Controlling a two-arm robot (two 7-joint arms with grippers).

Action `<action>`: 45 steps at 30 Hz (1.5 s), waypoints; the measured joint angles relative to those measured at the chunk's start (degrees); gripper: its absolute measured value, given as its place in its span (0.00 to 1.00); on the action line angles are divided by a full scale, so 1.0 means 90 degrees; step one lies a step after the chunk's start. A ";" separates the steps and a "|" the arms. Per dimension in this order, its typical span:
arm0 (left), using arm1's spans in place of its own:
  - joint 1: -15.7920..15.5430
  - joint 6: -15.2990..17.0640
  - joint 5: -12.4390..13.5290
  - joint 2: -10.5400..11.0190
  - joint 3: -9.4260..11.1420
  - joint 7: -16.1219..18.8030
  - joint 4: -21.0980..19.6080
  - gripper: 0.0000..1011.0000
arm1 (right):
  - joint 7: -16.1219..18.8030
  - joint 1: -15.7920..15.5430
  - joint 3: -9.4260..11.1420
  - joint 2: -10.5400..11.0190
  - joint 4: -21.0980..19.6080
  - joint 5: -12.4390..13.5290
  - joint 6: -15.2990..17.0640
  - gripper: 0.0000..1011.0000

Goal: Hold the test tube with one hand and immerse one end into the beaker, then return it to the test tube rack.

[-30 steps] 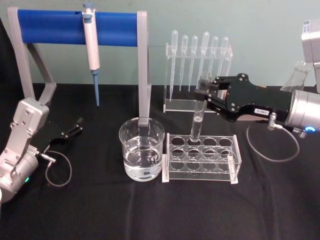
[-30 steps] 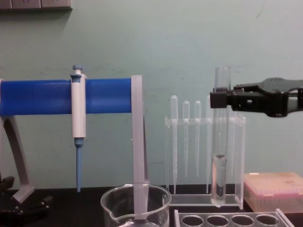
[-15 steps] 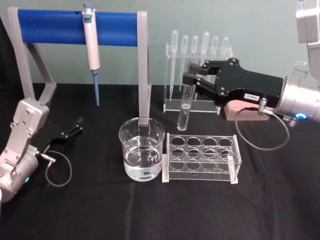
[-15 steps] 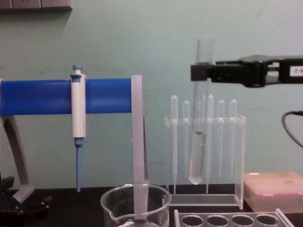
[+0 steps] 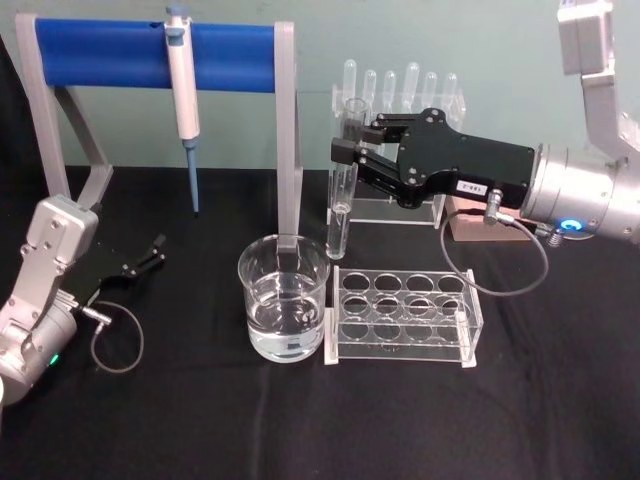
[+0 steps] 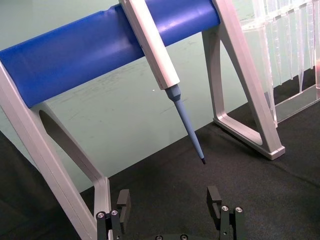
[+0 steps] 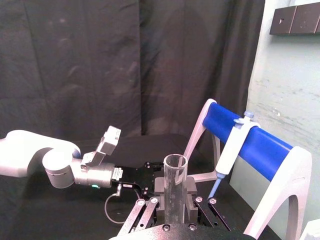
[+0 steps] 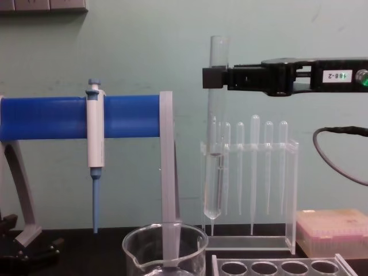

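"While that right tool [image 5: 348, 152] hangs up there, what has it got hold of?"

"The test tube [image 5: 340, 205], pinched just below its open rim. Both black fingers are pressed against the glass, one on each side. The tube stands upright in the air with its rounded end down, touching nothing beneath it."

"Where is it from the beaker [image 5: 284, 300]?"

"About one o'clock of it, looking down from above. From chest height the tube's bottom is higher than the beaker's rim and near its three o'clock edge."

"Anything in the glassware?"

"Clear liquid in the beaker, and a little in the lower part of the tube."

"And the test tube rack [image 5: 400, 350]?"

"Just beside the beaker at three o'clock, on the black tabletop [image 5: 300, 430]. The pipettes [image 5: 400, 100] stand at its twelve o'clock, behind the held tube."

"The left tool [image 5: 148, 255]?"

"Out at nine o'clock, well apart from the beaker and low by the tabletop. Its fingers are spread wide, gripping nothing."
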 joint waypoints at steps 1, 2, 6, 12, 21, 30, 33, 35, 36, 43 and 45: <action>0.0000 0.0000 0.0000 0.0000 0.0000 0.0000 0.0000 0.99 | -0.0004 0.0003 -0.0007 0.0000 0.0001 -0.0001 -0.0002 0.24; 0.0000 0.0000 0.0000 0.0000 0.0000 0.0000 0.0000 0.99 | -0.0016 0.0008 -0.0019 0.0003 0.0001 -0.0007 -0.0007 0.24; 0.0000 0.0000 0.0000 0.0000 0.0000 0.0000 0.0000 0.99 | -0.0024 0.0017 -0.0027 0.0024 -0.0002 -0.0015 -0.0028 0.24; 0.0000 0.0000 0.0000 0.0000 0.0000 0.0000 0.0000 0.99 | -0.0036 -0.0001 -0.0012 0.0091 -0.0056 -0.0006 -0.0062 0.24; 0.0000 0.0000 0.0000 0.0000 0.0000 0.0000 0.0000 0.99 | -0.0048 -0.0056 0.0019 0.0145 -0.0109 0.0006 -0.0137 0.24; 0.0000 0.0000 0.0000 0.0000 0.0000 0.0000 0.0000 0.99 | -0.0045 -0.0055 0.0022 0.0141 -0.0101 0.0003 -0.0133 0.24; 0.0000 0.0000 0.0000 0.0000 0.0001 0.0000 0.0000 0.99 | -0.0045 -0.0054 0.0022 0.0140 -0.0099 0.0003 -0.0132 0.24; 0.0000 0.0000 0.0000 0.0000 0.0000 0.0000 0.0000 0.99 | -0.0044 -0.0053 0.0022 0.0139 -0.0098 0.0003 -0.0130 0.24; 0.0000 0.0000 0.0000 0.0000 0.0000 0.0000 0.0000 0.99 | -0.0044 -0.0052 0.0022 0.0138 -0.0097 0.0002 -0.0130 0.24; 0.0000 0.0000 0.0000 0.0000 0.0000 0.0000 0.0000 0.99 | -0.0041 -0.0049 0.0022 0.0135 -0.0092 0.0002 -0.0125 0.24; 0.0000 0.0000 0.0000 0.0000 0.0000 0.0000 0.0000 0.99 | -0.0041 -0.0048 0.0022 0.0135 -0.0091 0.0003 -0.0124 0.24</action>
